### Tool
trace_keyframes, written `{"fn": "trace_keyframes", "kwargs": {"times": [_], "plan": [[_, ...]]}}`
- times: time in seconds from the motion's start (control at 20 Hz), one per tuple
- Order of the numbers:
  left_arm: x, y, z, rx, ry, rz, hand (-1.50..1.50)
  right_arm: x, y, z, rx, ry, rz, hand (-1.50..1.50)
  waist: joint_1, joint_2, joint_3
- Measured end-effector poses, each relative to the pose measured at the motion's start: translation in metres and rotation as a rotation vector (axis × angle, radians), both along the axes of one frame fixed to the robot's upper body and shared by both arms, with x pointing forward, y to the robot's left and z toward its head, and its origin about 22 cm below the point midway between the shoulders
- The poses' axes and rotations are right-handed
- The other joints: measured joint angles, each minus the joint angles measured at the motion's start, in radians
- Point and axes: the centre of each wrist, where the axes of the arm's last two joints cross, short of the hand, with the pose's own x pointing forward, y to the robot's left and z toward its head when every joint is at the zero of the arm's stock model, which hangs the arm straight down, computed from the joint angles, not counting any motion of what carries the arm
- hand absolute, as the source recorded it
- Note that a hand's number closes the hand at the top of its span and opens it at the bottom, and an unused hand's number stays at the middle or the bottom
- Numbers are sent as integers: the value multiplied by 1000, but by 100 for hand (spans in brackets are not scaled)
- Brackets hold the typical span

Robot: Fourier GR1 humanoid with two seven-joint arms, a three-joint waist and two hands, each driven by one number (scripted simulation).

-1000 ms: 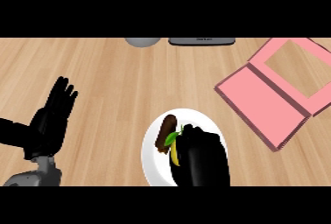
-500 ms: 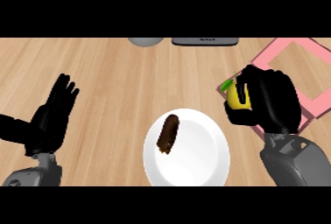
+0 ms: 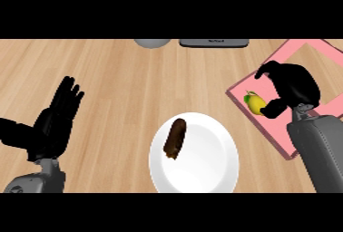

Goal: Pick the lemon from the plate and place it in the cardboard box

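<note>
The yellow lemon (image 3: 254, 102) lies on the left part of the pink, flat-opened cardboard box (image 3: 309, 54) at the right of the counter. My right hand (image 3: 295, 86) is over the box just right of the lemon. Its thumb touches the fruit and its fingers arch apart above it, with pink showing in the gap. The white plate (image 3: 208, 168) stands in front at the middle, left of my right forearm. My left hand (image 3: 55, 121) rests open at the left edge, fingers up.
A brown, sausage-shaped piece of food (image 3: 176, 138) lies on the plate's left half. At the counter's far edge are a grey round object (image 3: 153, 42) and a dark flat object (image 3: 214, 42). Bare wood lies between the left hand and the plate.
My right hand lifted the lemon off the plate, carried it right to the pink box, and its fingers have now spread away from it. The left hand has not moved.
</note>
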Motion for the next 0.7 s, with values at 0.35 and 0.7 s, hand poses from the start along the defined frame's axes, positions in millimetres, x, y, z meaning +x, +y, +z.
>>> {"fn": "trace_keyframes", "kwargs": {"times": [0.35,0.7], "plan": [[-1,3,-3,-2,4,8,0,12,-9,10,245,-291,84,-150,-2,-1,1],[0,1,0,-6,13,22,0,16,-17,33,629,-410,82,-150,-14,-6,1]]}}
